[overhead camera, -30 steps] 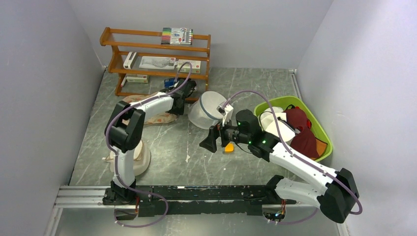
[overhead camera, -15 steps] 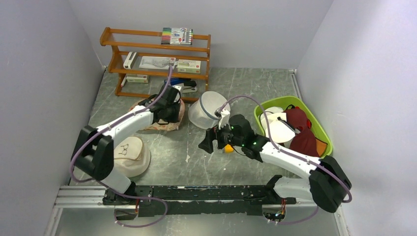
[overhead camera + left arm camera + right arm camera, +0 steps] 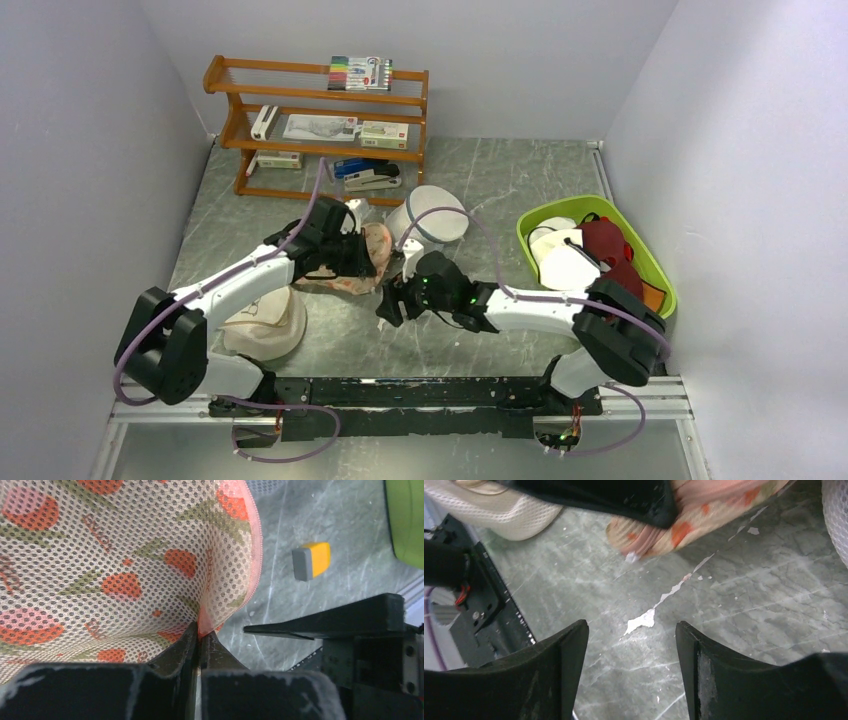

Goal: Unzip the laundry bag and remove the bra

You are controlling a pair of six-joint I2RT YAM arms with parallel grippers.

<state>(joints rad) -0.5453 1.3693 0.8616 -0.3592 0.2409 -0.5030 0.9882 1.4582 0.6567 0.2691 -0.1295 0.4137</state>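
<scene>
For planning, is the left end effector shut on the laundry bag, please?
Shut: the left end effector pinches the laundry bag edge.

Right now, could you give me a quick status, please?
Left gripper shut on laundry bag edge. Right gripper open, empty, just short of bag. Zip state unclear.

We see the laundry bag (image 3: pixel 125 565) as beige mesh printed with orange-red flowers and green stems, its zip edge pink. The bench (image 3: pixel 500 170) is grey-green marble with pale veins and white flecks. We note a lime-green basket (image 3: pixel 655 268) of dark red and white fabric (image 3: pixel 605 245), an orange-brown wooden rack (image 3: pixel 300 150), a cream mesh bag, and a yellow-and-grey block (image 3: pixel 311 560).
</scene>
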